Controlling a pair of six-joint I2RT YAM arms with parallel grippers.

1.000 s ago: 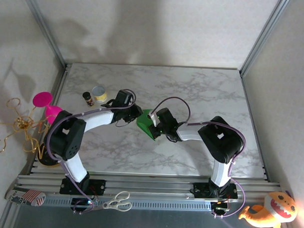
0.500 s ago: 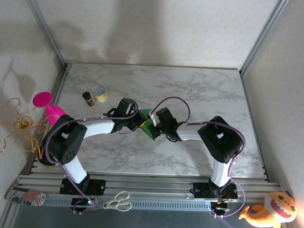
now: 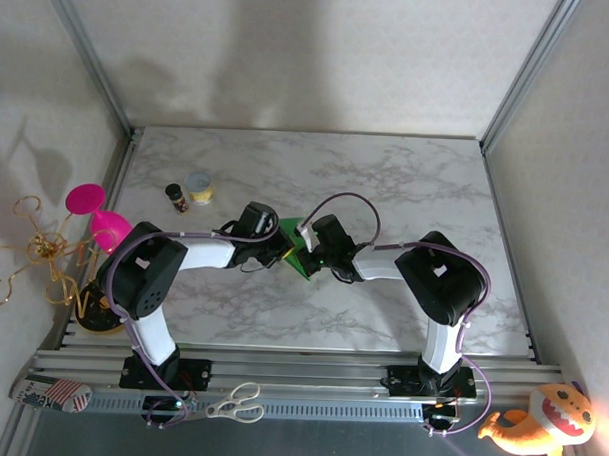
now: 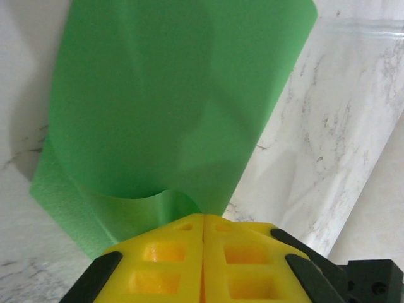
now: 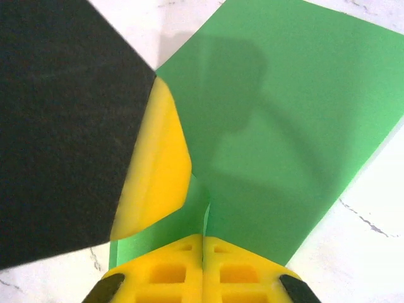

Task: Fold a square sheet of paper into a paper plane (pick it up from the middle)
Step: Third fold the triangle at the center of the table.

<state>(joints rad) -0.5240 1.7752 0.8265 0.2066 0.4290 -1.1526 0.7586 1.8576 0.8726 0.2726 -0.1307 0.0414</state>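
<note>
The bright-green square sheet of paper [image 3: 295, 243] is bent into overlapping layers at mid-table, between the two grippers. My left gripper [image 3: 281, 246] is shut on its left edge; in the left wrist view the yellow fingertips [image 4: 183, 237] meet at the gripper [image 4: 203, 218] and pinch the sheet of paper [image 4: 177, 107], which curves up and away. My right gripper [image 3: 310, 254] is shut on a raised crease of the sheet of paper [image 5: 284, 145], its jaws closed at the gripper [image 5: 203, 238]. The left gripper's yellow finger [image 5: 154, 170] touches the paper just beside it. A paper plane is out of view.
A small tin [image 3: 198, 187] and a dark little bottle [image 3: 176, 196] stand at the table's back left. Pink cups [image 3: 89, 202] and gold wire [image 3: 29, 246] lie off the left edge. Scissors [image 3: 236, 404] and a plush toy [image 3: 538, 421] rest by the front rail.
My left gripper has moved toward the front and down to the paper and shut on its edge. The right gripper has stayed shut on the paper, barely moving.
</note>
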